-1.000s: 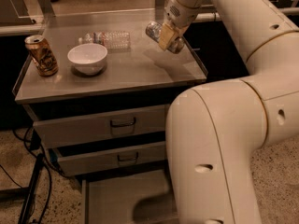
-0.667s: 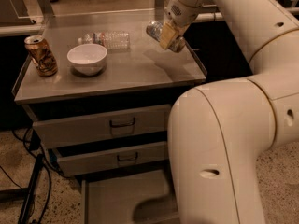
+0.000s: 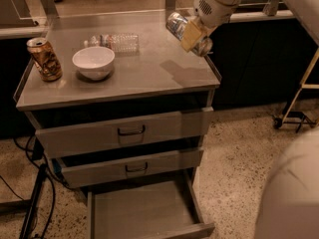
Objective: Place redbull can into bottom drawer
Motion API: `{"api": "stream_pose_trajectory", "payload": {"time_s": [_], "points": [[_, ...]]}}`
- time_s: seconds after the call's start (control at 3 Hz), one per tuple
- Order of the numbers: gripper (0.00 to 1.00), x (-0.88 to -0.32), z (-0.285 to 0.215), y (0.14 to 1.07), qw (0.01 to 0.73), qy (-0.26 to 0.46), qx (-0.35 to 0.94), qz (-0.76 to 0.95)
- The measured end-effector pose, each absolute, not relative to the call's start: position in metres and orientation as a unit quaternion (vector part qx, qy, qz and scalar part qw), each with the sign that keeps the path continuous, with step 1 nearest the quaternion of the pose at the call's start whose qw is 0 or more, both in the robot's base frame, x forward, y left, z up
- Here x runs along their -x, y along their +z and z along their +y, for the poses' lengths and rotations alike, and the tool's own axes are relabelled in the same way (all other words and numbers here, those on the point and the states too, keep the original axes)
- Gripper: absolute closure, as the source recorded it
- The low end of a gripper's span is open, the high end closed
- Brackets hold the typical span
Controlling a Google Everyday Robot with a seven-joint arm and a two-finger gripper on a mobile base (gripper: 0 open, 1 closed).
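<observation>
The redbull can (image 3: 177,24) is a slim silver-and-blue can held tilted in the air over the right back corner of the cabinet top. My gripper (image 3: 193,35) is shut on it, its yellowish fingers (image 3: 191,34) clamped across the can's body. The bottom drawer (image 3: 144,210) is pulled open at floor level, a shallow grey tray with a bare floor. It lies well below and to the left of the gripper.
On the cabinet top (image 3: 134,71) stand a gold-brown can (image 3: 44,59), a white bowl (image 3: 93,61) and a clear plastic bottle (image 3: 112,42) lying down. Two upper drawers (image 3: 127,131) with dark handles sit slightly ajar. My white arm (image 3: 291,193) fills the lower right.
My arm has moved: my arm's bulk now covers less of the lower right, and the open bottom drawer shows fully. The gripper still holds the can over the right back corner.
</observation>
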State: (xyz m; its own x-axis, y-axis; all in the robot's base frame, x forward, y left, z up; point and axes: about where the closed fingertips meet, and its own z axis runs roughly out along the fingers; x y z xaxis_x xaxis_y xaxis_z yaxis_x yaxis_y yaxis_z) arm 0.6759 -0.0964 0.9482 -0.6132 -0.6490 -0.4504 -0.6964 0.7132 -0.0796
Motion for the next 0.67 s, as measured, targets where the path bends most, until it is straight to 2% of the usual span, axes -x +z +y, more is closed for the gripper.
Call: {"api": "stream_pose_trajectory", "payload": {"time_s": [0.67], "points": [[1.00, -0.6642, -0.0938, 0.9252, 0.203, 0.055, 0.381, 0.900]]}}
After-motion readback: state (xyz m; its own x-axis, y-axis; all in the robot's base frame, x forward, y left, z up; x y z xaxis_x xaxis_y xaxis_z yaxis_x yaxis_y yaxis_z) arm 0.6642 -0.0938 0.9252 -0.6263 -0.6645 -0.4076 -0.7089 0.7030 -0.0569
